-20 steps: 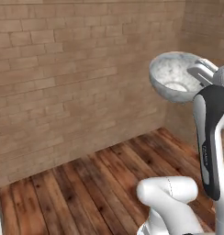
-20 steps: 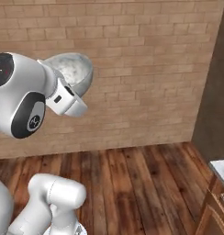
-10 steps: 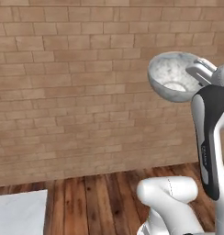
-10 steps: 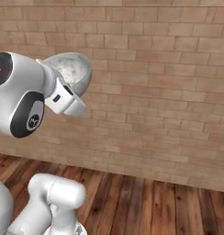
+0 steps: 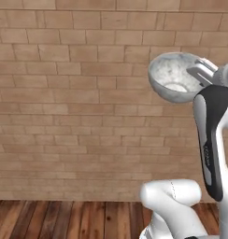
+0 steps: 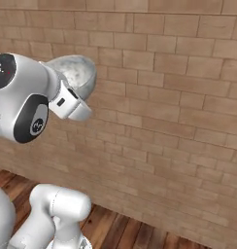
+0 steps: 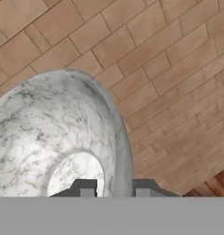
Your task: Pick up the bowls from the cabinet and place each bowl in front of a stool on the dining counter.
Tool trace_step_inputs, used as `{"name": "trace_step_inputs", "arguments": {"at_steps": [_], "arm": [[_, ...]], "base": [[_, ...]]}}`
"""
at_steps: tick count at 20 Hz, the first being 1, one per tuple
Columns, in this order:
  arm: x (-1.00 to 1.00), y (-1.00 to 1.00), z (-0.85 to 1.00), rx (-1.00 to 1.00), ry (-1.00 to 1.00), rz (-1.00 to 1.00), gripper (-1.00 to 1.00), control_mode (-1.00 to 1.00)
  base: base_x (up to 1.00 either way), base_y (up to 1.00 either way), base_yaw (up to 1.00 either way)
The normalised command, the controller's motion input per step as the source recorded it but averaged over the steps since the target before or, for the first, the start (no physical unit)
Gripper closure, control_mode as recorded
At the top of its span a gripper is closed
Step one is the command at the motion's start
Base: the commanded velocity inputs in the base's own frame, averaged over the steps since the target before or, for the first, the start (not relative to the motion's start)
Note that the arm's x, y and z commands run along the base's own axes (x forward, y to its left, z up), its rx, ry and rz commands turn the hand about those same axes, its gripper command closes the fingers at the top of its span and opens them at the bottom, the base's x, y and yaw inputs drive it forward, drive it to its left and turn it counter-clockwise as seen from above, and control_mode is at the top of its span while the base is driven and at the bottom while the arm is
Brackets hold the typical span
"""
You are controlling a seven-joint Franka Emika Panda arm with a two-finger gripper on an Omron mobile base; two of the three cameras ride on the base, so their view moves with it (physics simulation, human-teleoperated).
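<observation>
In the left base view you see the speckled grey-white bowl held high, tilted on its side, with the gripper at its right rim. Behind it stands only the brick wall, and the wooden floor lies far below.

In the right base view the bowl shows behind the wrist, and the wall looks close to it. If the base turns fast, I think the bowl may slide out of the grip or touch the wall.

In the hand view the jaws are narrow and pinch the bowl's rim, one fingertip inside and one outside. This hold is only on a thin edge, so it can slip. Open room is toward the floor side; neither table nor stool is visible yet.
</observation>
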Motion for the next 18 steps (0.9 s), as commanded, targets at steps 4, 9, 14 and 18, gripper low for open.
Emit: {"name": "trace_step_inputs", "arguments": {"at_steps": [4, 9, 14, 18], "arm": [[0.0, 0.0, 0.0, 0.0, 0.0, 0.0, 1.0, 1.0], [0.0, 0.0, 0.0, 0.0, 0.0, 0.0, 1.0, 1.0], [0.0, 0.0, 0.0, 0.0, 0.0, 0.0, 1.0, 1.0], [0.0, 0.0, 0.0, 0.0, 0.0, 0.0, 1.0, 1.0]], "base": [[0.65, 0.02, 0.23], [0.1, 0.49, 0.44], [-0.28, 0.9, 0.47], [-0.12, 0.65, 0.47]]}}
